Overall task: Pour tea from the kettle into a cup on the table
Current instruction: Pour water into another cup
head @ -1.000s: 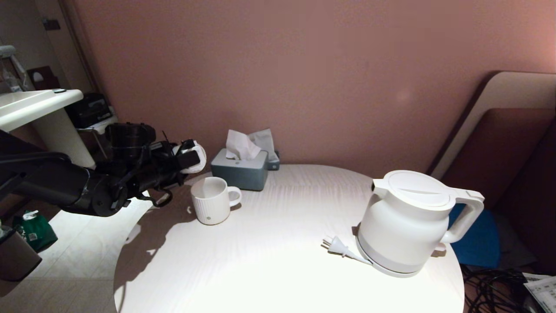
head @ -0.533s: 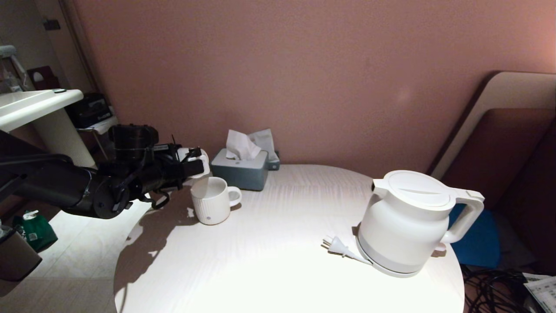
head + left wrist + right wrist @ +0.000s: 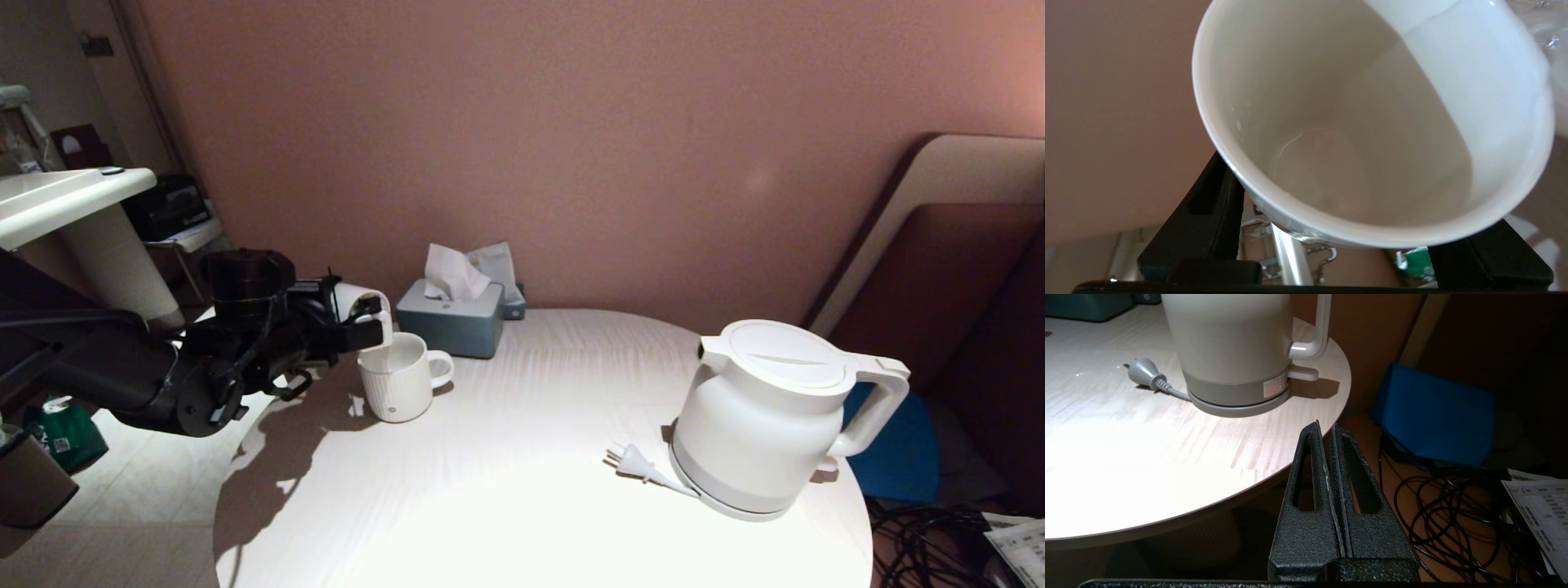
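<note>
Left gripper holds the cup, fingers closed on its wall, tipped with its mouth down over the ribbed mug at the far left of the table. In the left wrist view the cup fills the frame; there is still liquid inside, running over its lip, so I judge the tea is still pouring into the mug. A pale streak between cup lip and mug rim in the head view is the liquid. To do this step well I would hold the tilt until dripping stops, keep the lip inside the mug's rim, then right the cup slowly. The kettle stands on its base disc at the table's right edge, untouched, plug beside it. Right gripper is parked low off that edge, fingers pressed together on nothing.
</note>
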`<state>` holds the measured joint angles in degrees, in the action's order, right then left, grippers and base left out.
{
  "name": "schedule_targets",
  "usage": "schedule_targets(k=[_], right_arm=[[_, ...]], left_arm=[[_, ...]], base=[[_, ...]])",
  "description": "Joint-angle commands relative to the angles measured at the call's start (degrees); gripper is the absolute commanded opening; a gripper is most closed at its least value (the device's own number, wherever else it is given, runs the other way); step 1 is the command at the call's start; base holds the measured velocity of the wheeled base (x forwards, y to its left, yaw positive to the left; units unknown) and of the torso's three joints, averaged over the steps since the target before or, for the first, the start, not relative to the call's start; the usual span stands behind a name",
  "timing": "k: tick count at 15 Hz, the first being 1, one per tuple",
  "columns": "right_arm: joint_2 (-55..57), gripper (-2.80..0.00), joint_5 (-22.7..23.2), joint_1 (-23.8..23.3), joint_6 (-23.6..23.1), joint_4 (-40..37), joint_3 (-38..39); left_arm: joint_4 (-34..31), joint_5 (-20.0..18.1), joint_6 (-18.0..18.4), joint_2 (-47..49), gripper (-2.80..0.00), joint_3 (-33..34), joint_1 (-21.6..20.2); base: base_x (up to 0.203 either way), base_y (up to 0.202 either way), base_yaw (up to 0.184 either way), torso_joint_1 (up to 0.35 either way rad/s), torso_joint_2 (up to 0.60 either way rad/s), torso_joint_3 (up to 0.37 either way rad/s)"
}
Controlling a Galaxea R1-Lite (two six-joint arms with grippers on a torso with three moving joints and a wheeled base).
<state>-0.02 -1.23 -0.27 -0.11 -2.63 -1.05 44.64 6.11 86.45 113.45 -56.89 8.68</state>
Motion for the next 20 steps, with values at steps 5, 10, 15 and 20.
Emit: schedule_targets(k=[5,10,15,20], right_arm=[[0.0,-2.8,0.0,0.0,-0.1,0.0,0.0],[0.0,-2.8,0.0,0.0,-0.1,0.0,0.0],[0.0,-2.8,0.0,0.0,0.0,0.0,0.0],[0.0,-2.8,0.0,0.0,-0.1,0.0,0.0]], left_arm=[[0.4,0.0,3.6,0.1,-2.8,-0.3,0.1],[0.4,0.0,7.4,0.6,-2.8,-3.2,0.1],[0.4,0.0,8.8,0.5,-2.8,-4.0,1.1],[0.6,0.0,13.9,-0.1,-2.8,-4.0,2.0]], base=[[0.0,0.0,0.0,0.0,0.0,0.0],[0.0,0.0,0.0,0.0,0.0,0.0],[0.0,0.0,0.0,0.0,0.0,0.0],[0.0,0.0,0.0,0.0,0.0,0.0]])
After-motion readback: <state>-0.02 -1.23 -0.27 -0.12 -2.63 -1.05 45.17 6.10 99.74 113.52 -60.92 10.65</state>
